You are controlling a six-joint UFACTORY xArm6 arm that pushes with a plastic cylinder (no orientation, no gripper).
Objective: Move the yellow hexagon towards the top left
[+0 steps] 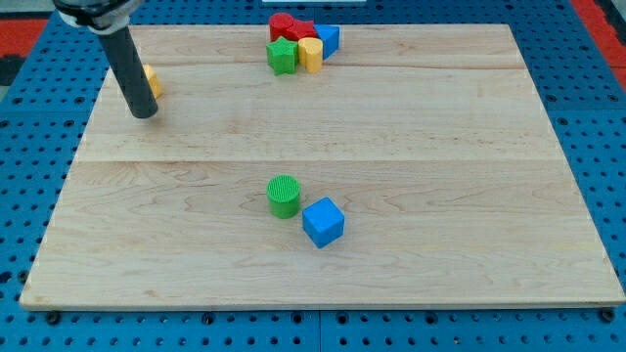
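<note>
The yellow hexagon (153,82) lies near the board's left edge toward the view's top, mostly hidden behind my dark rod. My tip (144,112) rests on the board just below and slightly left of it, touching or nearly touching it. The rod leans up toward the view's top left corner.
A cluster at the view's top middle holds a red block (287,26), a green star (282,56), a yellow block (310,54) and a blue block (329,39). A green cylinder (284,195) and a blue cube (323,222) sit below centre. The wooden board (469,176) lies on a blue pegboard.
</note>
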